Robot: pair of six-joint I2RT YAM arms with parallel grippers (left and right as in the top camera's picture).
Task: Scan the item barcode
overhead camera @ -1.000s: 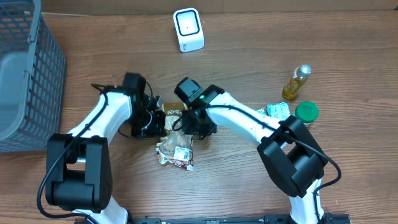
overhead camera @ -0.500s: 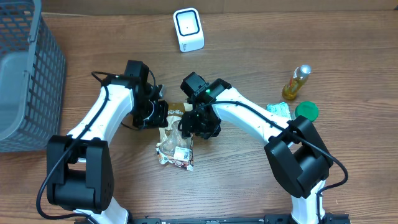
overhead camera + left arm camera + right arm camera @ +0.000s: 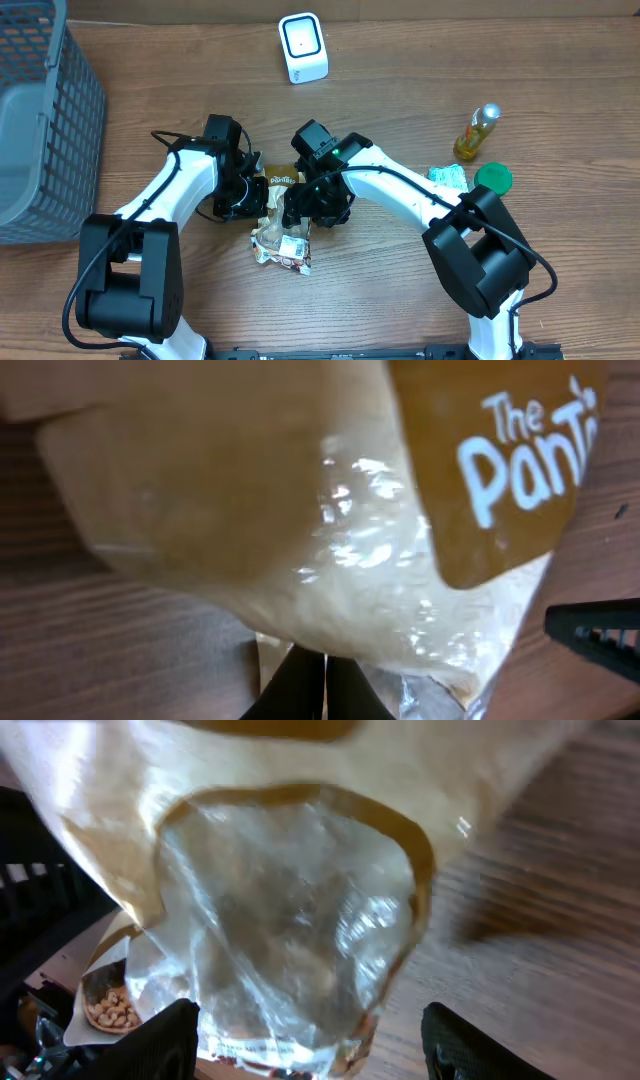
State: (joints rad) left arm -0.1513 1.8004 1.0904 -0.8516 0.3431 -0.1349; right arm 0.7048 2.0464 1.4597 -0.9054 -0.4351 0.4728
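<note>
Lying closest to the arms' bases, the crumpled lower end of a snack bag with a white printed label is resting on the brown wooden worktop. Just beyond it, the two white arms are meeting near the middle of the worktop at the task's item, that same tan plastic snack bag with a clear window and a brown label in white lettering.

The left fingers are pressing together, clenched on the thin film at the bag's edge, and the bag is filling most of the left wrist view beyond them. The right fingers are standing spread wide apart, released, with the bag's clear window hanging between and beyond them; whether either one is touching the film cannot be told.

Off to the right, a small teal-and-white packet is lying just beside a round green lid, and a small clear bottle of yellow liquid is sitting a little farther out. A grey plastic mesh basket is occupying the left edge. Farthest away, a white boxy barcode scanner with a dark-framed window is sitting well apart from the bag.
</note>
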